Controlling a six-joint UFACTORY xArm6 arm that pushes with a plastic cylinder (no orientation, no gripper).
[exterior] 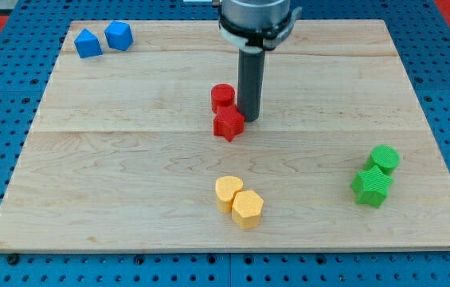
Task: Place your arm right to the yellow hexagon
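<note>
Clearly, little of the task was done. Reading left to right: two blue blocks [103, 39], faceted, sat at the upper left of the pale wooden desk [129, 199]. At centre, my tip [248, 118] touched the right side of the red star [228, 123], below the red cylinder [223, 96]. This end effector was a plain rod, nothing to open or close. Lower centre, the yellow hexagon [248, 209] lay against a yellow heart [228, 191], well below my tip. Two matte green blocks [376, 177] sat lower right. Travel down and rightward remained.
</note>
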